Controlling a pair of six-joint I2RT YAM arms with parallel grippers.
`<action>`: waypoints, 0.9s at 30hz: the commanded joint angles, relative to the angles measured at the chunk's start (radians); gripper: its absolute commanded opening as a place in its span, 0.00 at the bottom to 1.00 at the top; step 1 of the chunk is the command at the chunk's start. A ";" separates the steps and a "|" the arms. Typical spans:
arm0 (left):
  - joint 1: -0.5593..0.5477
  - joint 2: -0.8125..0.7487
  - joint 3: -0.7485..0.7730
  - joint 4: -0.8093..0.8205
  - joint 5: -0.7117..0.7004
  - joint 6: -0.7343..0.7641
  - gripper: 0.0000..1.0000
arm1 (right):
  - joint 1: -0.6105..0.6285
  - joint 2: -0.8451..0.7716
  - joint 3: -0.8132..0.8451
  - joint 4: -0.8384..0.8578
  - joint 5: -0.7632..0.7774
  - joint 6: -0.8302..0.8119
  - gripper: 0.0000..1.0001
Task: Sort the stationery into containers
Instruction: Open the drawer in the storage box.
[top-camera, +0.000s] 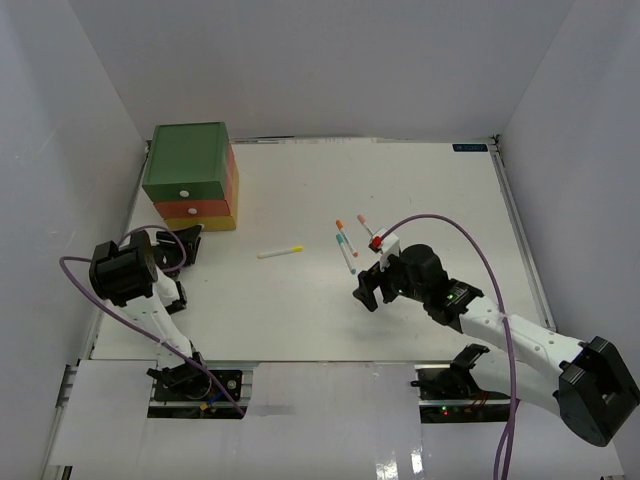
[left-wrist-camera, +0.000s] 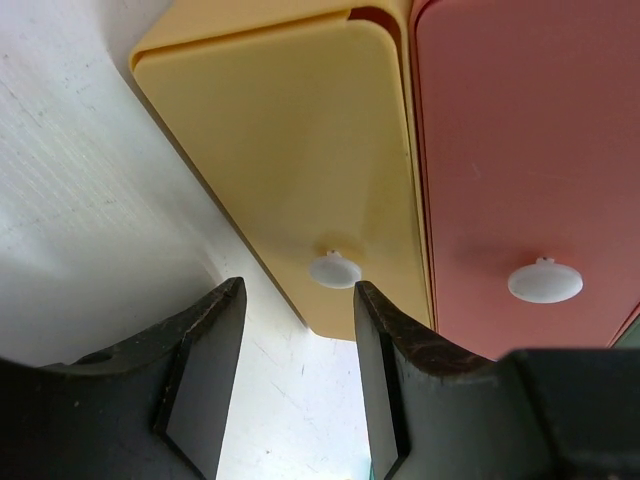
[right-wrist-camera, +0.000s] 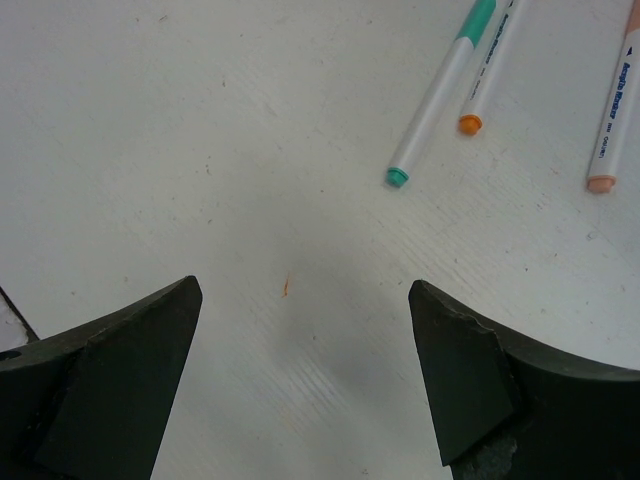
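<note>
- Top external view: the drawer stack (top-camera: 190, 180) stands at the far left of the table (top-camera: 430, 180), green on top. None of the drawers is visibly pulled out.
- Left gripper (left-wrist-camera: 300, 290): fingers apart and holding nothing. The white knob (left-wrist-camera: 335, 270) of the yellow drawer (left-wrist-camera: 290, 130) sits between the tips and just beyond them, untouched. The orange-red drawer (left-wrist-camera: 530, 150) lies beside it. Judged: lined up to pull the yellow drawer open so that pens can go in.
- Right gripper (right-wrist-camera: 305, 300): fingers spread wide and empty, over bare table. A green-capped pen (right-wrist-camera: 440, 95), an orange-tipped pen (right-wrist-camera: 485, 75) and a peach-tipped pen (right-wrist-camera: 615, 110) lie just ahead of it. Judged: poised to pick.
- A yellow pen (top-camera: 280, 252) lies alone between the stack and that cluster.
- Surface: white and matte, finely scratched, with a small orange mark (right-wrist-camera: 285, 287).
- Room: plain white walls (top-camera: 320, 60) on three sides. Purple cables (top-camera: 450, 222) loop from the arms.
</note>
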 joint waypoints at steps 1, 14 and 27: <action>0.006 0.012 0.021 0.100 0.019 -0.001 0.57 | -0.001 0.009 0.018 0.041 -0.016 -0.012 0.91; 0.005 0.054 0.027 0.221 0.043 -0.016 0.55 | -0.001 0.040 0.023 0.041 -0.026 -0.015 0.91; 0.006 0.075 0.000 0.384 0.036 -0.050 0.53 | -0.001 0.061 0.029 0.033 -0.041 -0.018 0.91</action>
